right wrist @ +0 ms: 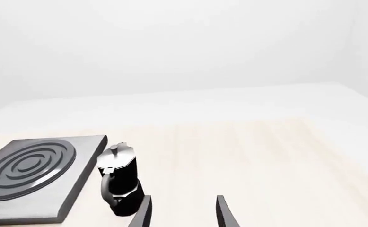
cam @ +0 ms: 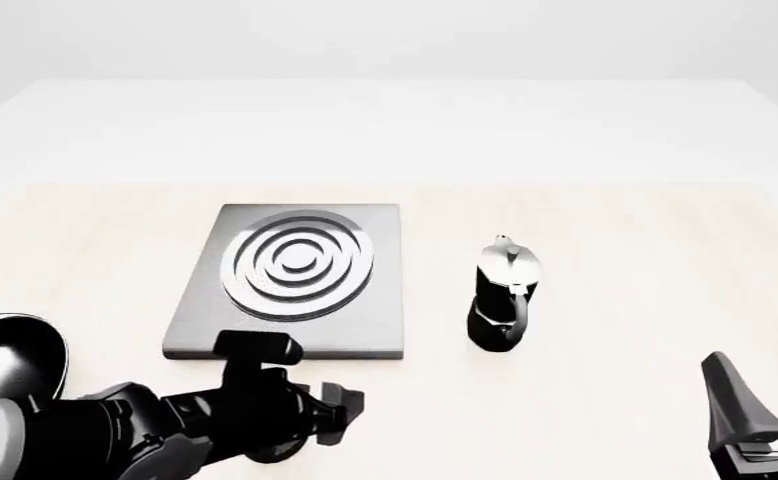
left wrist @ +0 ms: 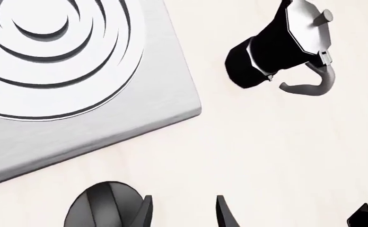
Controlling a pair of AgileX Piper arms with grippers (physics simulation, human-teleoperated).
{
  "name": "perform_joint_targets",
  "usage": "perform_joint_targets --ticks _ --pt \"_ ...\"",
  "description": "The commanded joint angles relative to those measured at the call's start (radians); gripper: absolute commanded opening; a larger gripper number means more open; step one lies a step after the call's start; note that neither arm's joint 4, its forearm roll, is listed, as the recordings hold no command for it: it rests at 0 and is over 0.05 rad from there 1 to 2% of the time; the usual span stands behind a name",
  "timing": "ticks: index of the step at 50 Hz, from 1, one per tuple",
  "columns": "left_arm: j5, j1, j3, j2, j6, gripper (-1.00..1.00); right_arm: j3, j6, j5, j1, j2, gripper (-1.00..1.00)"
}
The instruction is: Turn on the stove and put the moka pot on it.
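The flat square grey metal stove (cam: 302,285) with concentric silver rings lies left of centre in the front view, on the pale wooden table (cam: 603,400). Just right of it, apart from the slab, stands the small moka pot (cam: 503,297), upright, with a black faceted base, shiny silver top and knobbed lid; its handle faces the camera.

The left gripper (cam: 340,412) sits in the lower left of the front view, just below the stove's near edge, at the end of the dark left arm (cam: 122,435). In the left wrist view its fingers (left wrist: 147,210) stand parted with nothing between them, and a small black oval knob (left wrist: 105,208) lies beside one finger; whether they touch cannot be told. The moka pot is well apart from this gripper, toward the upper right of that picture.

The right gripper (cam: 769,400) is in the lower right corner of the front view, fingers spread and empty, well to the right of the pot.
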Motion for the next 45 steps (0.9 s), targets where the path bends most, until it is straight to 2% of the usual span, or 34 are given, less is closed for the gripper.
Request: perform_joint_targets --ticks 1,21,45 --pt "-0.019 0.018 0.02 0.01 -0.016 1.0 0.0 0.0 0.002 -0.002 0.0 1.0" --pt "0.008 0.085 0.033 -0.058 -0.022 1.0 0.0 0.004 0.005 0.009 0.0 1.0" --pt "0.0 0.12 0.052 -0.076 -0.048 1.0 0.0 0.002 0.004 0.013 0.0 1.0"
